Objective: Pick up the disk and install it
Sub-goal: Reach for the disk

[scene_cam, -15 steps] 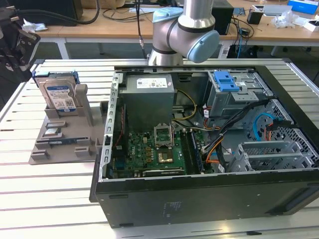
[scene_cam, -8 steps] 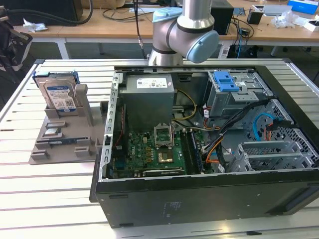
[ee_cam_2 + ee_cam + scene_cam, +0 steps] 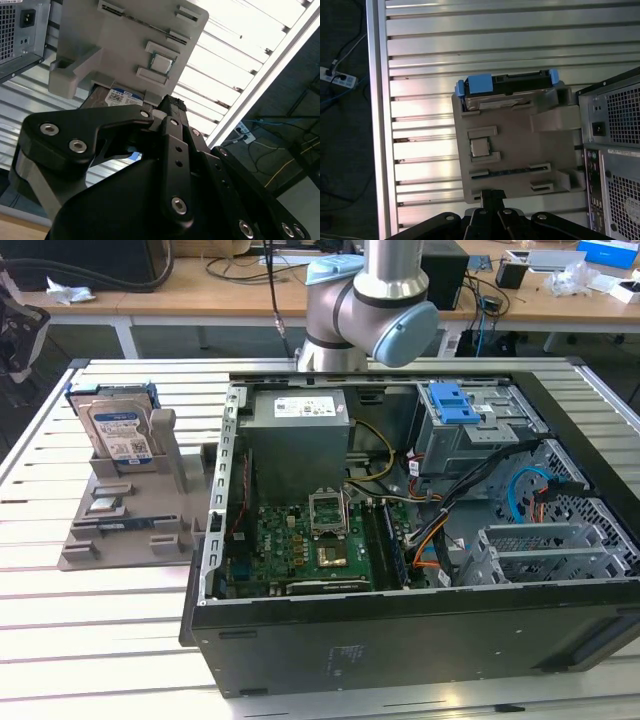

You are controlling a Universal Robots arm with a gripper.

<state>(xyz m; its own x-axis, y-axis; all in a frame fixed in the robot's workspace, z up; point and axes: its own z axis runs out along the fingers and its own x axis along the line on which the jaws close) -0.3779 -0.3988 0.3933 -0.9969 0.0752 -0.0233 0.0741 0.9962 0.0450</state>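
First wrist view: gripper, fingers pressed together, grips nothing; disk stands in grey holder.

The silver disk with its blue rail stood up on its edge in the grey holder.

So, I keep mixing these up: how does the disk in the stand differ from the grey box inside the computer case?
The disk is small; the grey box is far larger. The disk stands on edge in the stand, outside the computer case; the box sits inside it. The disk has a blue frame; the box has none. Both are rectangular with labels.
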